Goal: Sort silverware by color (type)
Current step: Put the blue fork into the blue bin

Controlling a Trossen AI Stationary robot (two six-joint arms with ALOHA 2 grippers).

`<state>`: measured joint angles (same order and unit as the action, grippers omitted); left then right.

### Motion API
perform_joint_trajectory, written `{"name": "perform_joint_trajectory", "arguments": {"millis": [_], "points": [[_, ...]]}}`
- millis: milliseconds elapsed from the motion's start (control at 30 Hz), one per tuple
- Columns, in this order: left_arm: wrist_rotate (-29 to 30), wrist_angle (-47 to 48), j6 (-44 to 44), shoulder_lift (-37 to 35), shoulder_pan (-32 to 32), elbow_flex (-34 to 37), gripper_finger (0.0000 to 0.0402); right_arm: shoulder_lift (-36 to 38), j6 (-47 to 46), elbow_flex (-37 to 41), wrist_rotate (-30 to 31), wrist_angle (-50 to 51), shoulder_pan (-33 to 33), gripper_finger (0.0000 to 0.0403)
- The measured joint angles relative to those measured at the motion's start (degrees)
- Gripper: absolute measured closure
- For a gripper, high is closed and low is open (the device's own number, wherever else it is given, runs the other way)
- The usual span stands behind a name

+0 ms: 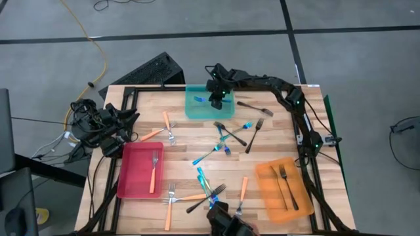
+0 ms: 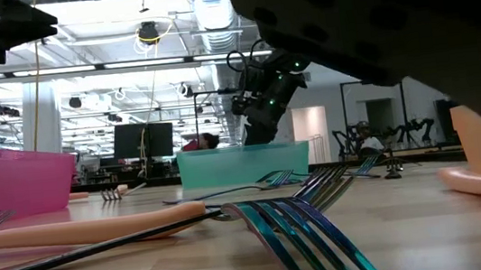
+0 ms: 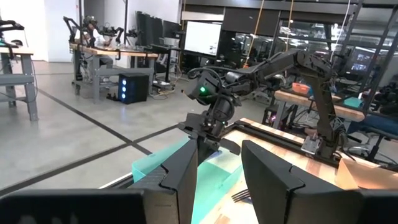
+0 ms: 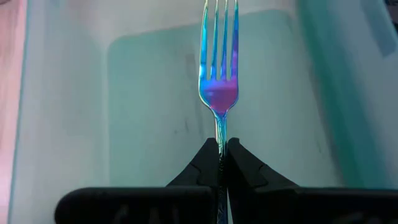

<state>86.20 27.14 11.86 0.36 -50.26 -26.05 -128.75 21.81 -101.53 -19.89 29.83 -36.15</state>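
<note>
My right gripper (image 1: 216,100) hangs over the teal tray (image 1: 197,110) at the table's far edge, shut on a blue fork (image 4: 218,68) whose tines point ahead over the tray floor. No other fork lies in that tray. The red tray (image 1: 134,180) holds an orange-handled fork (image 1: 153,172); the orange tray (image 1: 269,190) holds two dark forks (image 1: 287,187). More forks of all three kinds lie scattered on the wood between them (image 1: 223,134). My left gripper (image 3: 219,177) waits open at the table's left side, level, facing the teal tray. My right gripper pinches the blue fork's thin neck (image 4: 220,132), just behind the head, between its two fingertips (image 4: 208,155). The fingers slant down from above and lie along the fork. The tines stick out ahead, over the tray floor; whether they touch it I cannot tell.
Loose forks lie near the front edge (image 1: 203,190) and beside the red tray (image 1: 167,128). Dark forks rest right of the teal tray (image 1: 254,108). In the low view, forks and an orange handle (image 2: 96,226) lie close to the camera. A black frame rims the table.
</note>
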Motion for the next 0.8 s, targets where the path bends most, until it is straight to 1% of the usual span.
{"name": "perform_joint_trajectory", "arguments": {"millis": [300, 533, 800], "points": [[0.06, 0.02, 0.0, 0.0, 0.0, 0.0, 0.0289, 0.0, 3.73, -0.82, 2.45, 1.59, -0.1, 0.0372], [0.1, 0.02, 0.0, 0.0, 0.0, -0.01, 0.0289, 0.0, 4.36, -3.53, 2.49, 1.31, -0.44, 0.0372], [0.14, 0.0, 0.0, 0.0, 0.0, 0.01, 0.0289, 0.02, 5.3, -3.66, 1.85, 1.29, -1.49, 0.0372]]}}
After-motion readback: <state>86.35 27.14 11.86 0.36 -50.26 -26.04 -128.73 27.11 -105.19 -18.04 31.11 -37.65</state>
